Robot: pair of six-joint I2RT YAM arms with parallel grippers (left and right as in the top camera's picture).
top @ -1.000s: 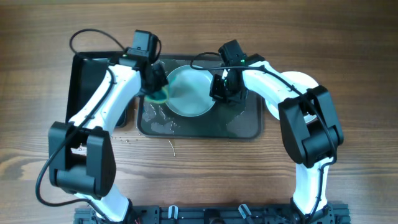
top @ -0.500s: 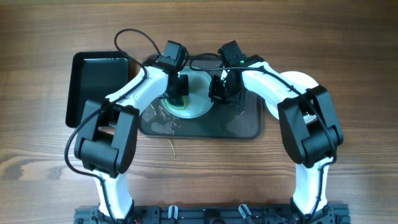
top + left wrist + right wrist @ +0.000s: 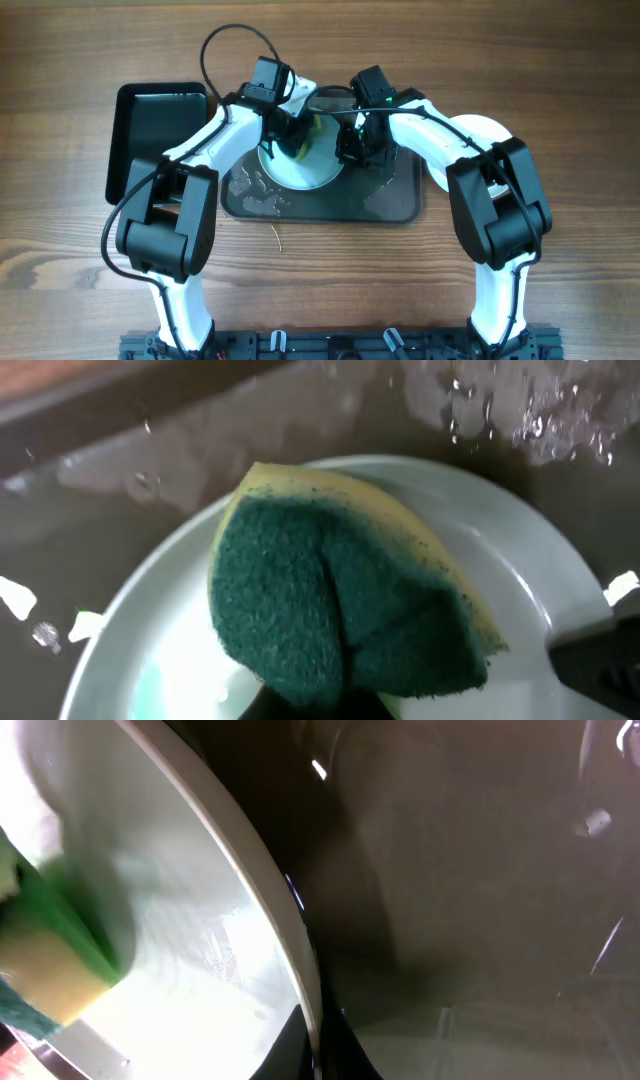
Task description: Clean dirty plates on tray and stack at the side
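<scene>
On the tray (image 3: pixel 390 205), scrubs the plate (image 3: pixel 310 168) with the sponge (image 3: pixel 340 610) clamped in the left pincer (image 3: pixel 298 135) while pinching its rim in the closed right pincer (image 3: pixel 355 150); next probably calls for clearing the faint teal smear (image 3: pixel 150 685), then stacking aside.

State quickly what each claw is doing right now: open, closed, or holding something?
Left claw: closed, holding the sponge.
Right claw: closed on the rim of the plate.

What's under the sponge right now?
The sponge presses on a pale plate on the wet tray. A faint teal smear shows beside it; the patch of plate directly beneath is covered, so any streak there cannot be seen.
</scene>
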